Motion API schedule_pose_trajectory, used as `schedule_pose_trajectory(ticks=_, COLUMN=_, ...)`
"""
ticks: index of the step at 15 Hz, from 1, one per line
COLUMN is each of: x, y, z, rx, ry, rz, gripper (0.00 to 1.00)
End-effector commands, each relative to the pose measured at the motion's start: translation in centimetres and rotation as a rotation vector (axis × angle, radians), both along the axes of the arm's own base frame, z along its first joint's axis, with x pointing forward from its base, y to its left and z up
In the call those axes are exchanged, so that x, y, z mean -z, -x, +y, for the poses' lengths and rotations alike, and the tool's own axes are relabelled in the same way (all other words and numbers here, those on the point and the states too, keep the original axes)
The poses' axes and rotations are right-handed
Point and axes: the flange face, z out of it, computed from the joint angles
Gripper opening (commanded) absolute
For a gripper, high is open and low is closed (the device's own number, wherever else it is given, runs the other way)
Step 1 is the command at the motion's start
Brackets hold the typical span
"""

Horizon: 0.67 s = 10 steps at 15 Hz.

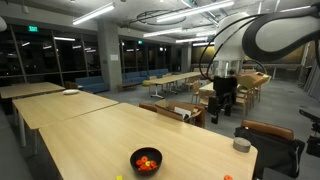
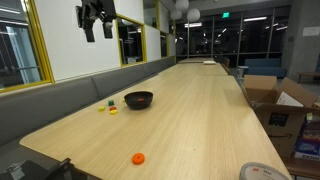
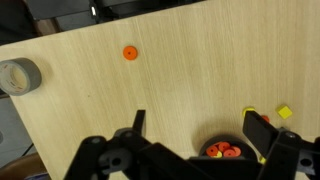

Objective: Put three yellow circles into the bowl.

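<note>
The wrist view looks down on a pale wooden table (image 3: 200, 60), with the gripper (image 3: 198, 128) coming in from the bottom edge, its two dark fingers (image 3: 258, 131) spread wide and touching nothing. The black bowl (image 3: 226, 150) sits low between them, nearer the right-hand finger and partly hidden by the gripper body, with red and orange pieces (image 3: 222, 152) lying inside it. A small yellow piece (image 3: 285, 112) lies on the wood just beyond the bowl, a flat orange disc (image 3: 129, 53) lies well apart near the top, and a grey tape roll (image 3: 18, 75) rests at the left edge.
</note>
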Motion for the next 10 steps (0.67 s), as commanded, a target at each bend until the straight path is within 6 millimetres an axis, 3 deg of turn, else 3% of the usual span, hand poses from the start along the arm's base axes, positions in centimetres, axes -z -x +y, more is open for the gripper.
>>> schedule_pose_trajectory(ticks=1, x=-1.0, y=3.4, z=-2.1, rx=-0.02, ry=-0.027, rz=-0.071, gripper=1.0)
schedule_pose_trajectory(ticks=4, x=-1.3, y=4.7, z=-3.4, rx=-0.009, ry=-0.037, rz=-0.083, gripper=1.0)
schedule_pose_trajectory(ticks=5, x=-0.9, y=3.3, z=-2.5, rx=-0.006, ry=-0.005, rz=-0.058, gripper=1.0)
schedule_pose_trajectory(ticks=10, x=-0.9, y=4.2, z=-3.2, rx=-0.002, ry=-0.01, rz=-0.073, gripper=1.0)
